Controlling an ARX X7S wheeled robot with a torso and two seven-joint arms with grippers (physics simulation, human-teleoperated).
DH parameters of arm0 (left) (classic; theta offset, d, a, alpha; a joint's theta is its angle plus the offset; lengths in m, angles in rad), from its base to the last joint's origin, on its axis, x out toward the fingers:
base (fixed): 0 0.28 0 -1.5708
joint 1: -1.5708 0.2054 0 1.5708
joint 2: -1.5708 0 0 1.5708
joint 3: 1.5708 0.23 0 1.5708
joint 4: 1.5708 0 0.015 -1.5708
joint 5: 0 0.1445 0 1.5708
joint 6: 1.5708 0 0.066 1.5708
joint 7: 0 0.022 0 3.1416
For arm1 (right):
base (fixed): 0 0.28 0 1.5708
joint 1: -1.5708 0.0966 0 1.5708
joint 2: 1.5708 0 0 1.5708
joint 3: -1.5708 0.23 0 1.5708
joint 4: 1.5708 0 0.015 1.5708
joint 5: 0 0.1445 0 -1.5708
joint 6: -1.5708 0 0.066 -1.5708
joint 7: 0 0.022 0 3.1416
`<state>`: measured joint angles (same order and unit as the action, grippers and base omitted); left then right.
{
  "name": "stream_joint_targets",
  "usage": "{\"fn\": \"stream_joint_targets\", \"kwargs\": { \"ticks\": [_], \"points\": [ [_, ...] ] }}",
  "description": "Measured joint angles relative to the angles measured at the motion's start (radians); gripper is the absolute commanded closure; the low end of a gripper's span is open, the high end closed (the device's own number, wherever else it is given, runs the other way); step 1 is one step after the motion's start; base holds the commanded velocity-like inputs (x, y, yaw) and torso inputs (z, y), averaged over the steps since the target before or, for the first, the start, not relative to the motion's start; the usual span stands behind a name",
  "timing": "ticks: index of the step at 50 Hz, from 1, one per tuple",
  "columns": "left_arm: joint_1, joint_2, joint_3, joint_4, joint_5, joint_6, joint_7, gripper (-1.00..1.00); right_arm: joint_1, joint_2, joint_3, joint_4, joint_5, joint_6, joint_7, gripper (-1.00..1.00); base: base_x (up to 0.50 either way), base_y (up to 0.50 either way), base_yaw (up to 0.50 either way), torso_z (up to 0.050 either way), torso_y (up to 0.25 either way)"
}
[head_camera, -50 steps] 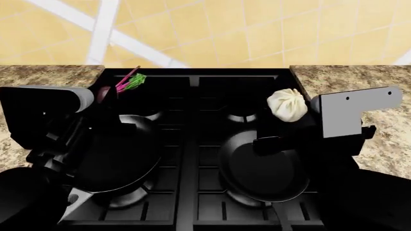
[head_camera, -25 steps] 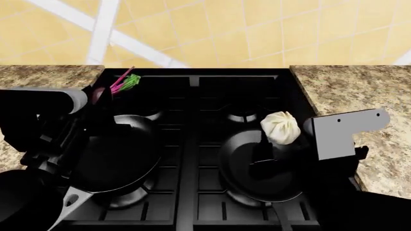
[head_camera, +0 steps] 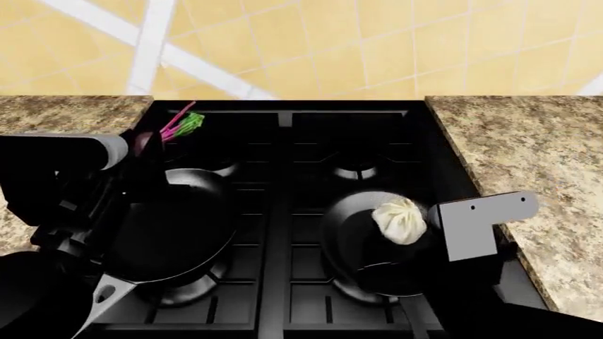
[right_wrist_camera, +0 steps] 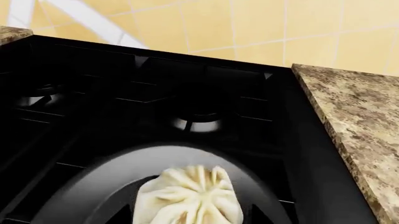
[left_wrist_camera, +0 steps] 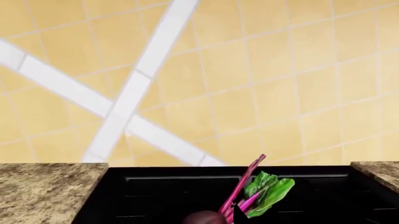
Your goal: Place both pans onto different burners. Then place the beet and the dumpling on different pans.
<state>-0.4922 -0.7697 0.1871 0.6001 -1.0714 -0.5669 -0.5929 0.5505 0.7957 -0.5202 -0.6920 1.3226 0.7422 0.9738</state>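
Observation:
Two black pans sit on the stove's front burners: the left pan (head_camera: 179,226) with a silver-grey handle (head_camera: 97,305), and the right pan (head_camera: 363,251). The off-white pleated dumpling (head_camera: 397,216) hangs over the right pan's far half, with my right gripper (head_camera: 407,226) shut on it. It fills the near part of the right wrist view as the dumpling (right_wrist_camera: 189,199) over the pan rim (right_wrist_camera: 112,172); the fingers are hidden. My left gripper (head_camera: 141,150) is shut on the beet (head_camera: 143,140) beyond the left pan. Its bulb (left_wrist_camera: 203,218) and green leaf (left_wrist_camera: 269,191) show in the left wrist view.
The back right burner (head_camera: 356,171) and the back left burner (head_camera: 215,168) carry nothing. Speckled granite counter flanks the stove on the right (head_camera: 527,148) and the left (head_camera: 66,113). A yellow tiled wall (head_camera: 377,49) rises behind.
My right gripper has carried the dumpling from the stove's right edge forward and down over the right pan. The left gripper has shifted slightly left with the beet.

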Motion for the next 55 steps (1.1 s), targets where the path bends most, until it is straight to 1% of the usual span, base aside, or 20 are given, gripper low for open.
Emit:
{"fn": "stream_joint_targets", "kwargs": {
  "ticks": [14,23,32,42,55],
  "points": [
    [0.004,-0.002,-0.001,-0.002,-0.001,0.002,-0.001,1.00,0.035,0.006,0.011,-0.010,0.029,0.022,0.013,-1.00,0.00,0.00,0.00,0.000,0.000],
    [-0.004,-0.008,0.000,-0.010,-0.004,-0.008,-0.006,1.00,0.129,0.029,0.055,-0.053,0.115,0.035,0.070,-1.00,0.00,0.00,0.00,0.000,0.000],
    [-0.018,-0.040,0.003,-0.026,-0.022,-0.049,-0.022,1.00,0.208,0.059,0.103,-0.081,0.181,0.033,0.115,-1.00,0.00,0.00,0.00,0.000,0.000],
    [-0.007,-0.077,0.009,-0.039,-0.035,-0.091,-0.039,1.00,0.219,0.073,0.129,-0.087,0.187,0.020,0.115,-1.00,0.00,0.00,0.00,0.000,0.000],
    [0.071,-0.107,0.001,-0.044,-0.029,-0.085,-0.046,1.00,0.204,0.076,0.139,-0.077,0.167,0.003,0.094,-1.00,0.00,0.00,0.00,0.000,0.000]
  ]
}}
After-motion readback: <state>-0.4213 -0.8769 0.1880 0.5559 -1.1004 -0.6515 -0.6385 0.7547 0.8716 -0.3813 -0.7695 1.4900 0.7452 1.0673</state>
